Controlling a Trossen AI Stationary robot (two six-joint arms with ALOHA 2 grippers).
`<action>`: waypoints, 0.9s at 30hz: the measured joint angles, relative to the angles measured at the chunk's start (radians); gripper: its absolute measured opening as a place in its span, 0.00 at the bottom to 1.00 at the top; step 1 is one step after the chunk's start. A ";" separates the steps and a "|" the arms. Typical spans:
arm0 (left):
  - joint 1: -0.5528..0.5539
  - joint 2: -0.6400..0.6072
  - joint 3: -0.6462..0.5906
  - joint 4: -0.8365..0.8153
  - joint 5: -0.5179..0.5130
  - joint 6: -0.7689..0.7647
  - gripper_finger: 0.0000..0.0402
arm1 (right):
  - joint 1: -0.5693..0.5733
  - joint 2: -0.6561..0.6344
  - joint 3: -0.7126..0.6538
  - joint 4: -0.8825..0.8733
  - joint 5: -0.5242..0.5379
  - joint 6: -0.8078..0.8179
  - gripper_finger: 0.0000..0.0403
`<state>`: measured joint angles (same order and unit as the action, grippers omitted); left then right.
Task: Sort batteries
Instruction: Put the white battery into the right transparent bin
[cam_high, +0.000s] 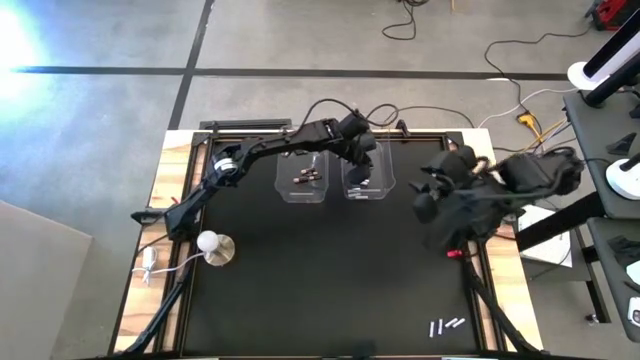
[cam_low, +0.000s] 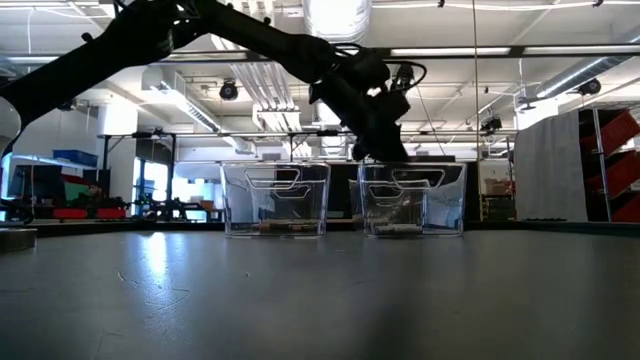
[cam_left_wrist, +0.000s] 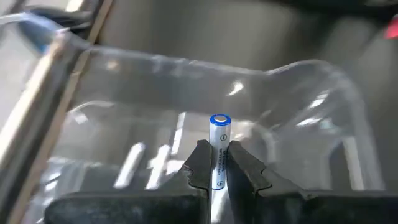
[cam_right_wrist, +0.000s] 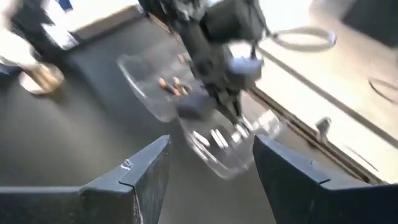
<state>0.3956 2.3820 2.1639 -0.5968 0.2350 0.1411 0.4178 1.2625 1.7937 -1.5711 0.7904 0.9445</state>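
Note:
My left gripper (cam_high: 362, 168) hangs over the right clear bin (cam_high: 368, 177) at the table's far side, shut on a silvery-white battery (cam_left_wrist: 219, 140). In the left wrist view more silvery-white batteries (cam_left_wrist: 143, 163) lie on that bin's floor. The left clear bin (cam_high: 303, 176) holds dark coppery batteries (cam_high: 306, 176). A few silvery-white batteries (cam_high: 447, 325) lie on the mat near the table's near right corner. My right gripper (cam_right_wrist: 211, 163) is open above the table's right side, touching nothing. My left gripper pinches the silvery-white battery between its two fingertips (cam_left_wrist: 200, 163), at the battery's middle and lower part. The fingers come from above, pointing down into the right clear bin. The battery's capped end (cam_left_wrist: 220, 121) sticks out past the fingertips, lifted clear of the bin's floor.
A white round-based knob (cam_high: 212, 244) stands at the table's left side with a cable. A small red object (cam_high: 456, 253) lies by the right arm. The black mat (cam_high: 320, 290) is bare between the bins and the near edge.

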 joint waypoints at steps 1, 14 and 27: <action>0.005 0.000 0.000 0.011 0.042 -0.006 0.02 | -0.037 0.000 -0.015 0.001 -0.031 -0.011 0.54; 0.055 -0.073 0.000 0.324 0.508 -0.197 0.02 | -0.338 -0.215 -0.399 0.562 -0.214 -0.254 0.54; 0.057 -0.128 0.000 0.639 0.732 -0.522 0.02 | -0.630 -0.201 -0.497 1.020 -0.271 -0.587 0.54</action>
<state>0.4530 2.2539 2.1635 0.0426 0.9673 -0.3806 -0.2119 1.0611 1.2965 -0.5512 0.5192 0.3578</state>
